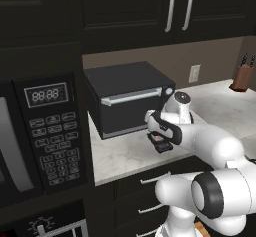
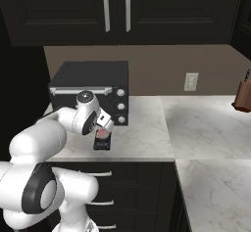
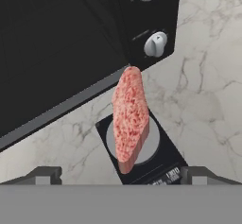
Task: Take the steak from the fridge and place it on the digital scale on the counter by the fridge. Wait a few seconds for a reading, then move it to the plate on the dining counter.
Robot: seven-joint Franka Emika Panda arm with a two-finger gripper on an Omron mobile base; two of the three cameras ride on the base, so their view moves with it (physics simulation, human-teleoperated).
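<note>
The pinkish-red steak point(image 3: 130, 119) stands on its edge on the small black digital scale point(image 3: 160, 164), leaning a little. The scale rests on the marble counter just in front of the toaster oven. My gripper point(image 3: 121, 173) hovers right above it, open, its fingertips point(image 3: 47, 173) spread wide to either side of the steak without touching it. From the base views the steak point(image 1: 156, 138) point(image 2: 102, 133) shows as a small pink patch under the gripper point(image 1: 160, 133) point(image 2: 104, 127), on the scale point(image 1: 161, 146) point(image 2: 101, 145). The fridge, the plate and the dining counter are out of view.
A big black toaster oven point(image 1: 130, 98) point(image 2: 90, 86) with a silver handle stands close behind the scale. A built-in microwave point(image 1: 45, 131) fills the left. A knife block point(image 1: 241, 76) sits at the far right. The marble counter point(image 2: 206, 128) runs right with free room.
</note>
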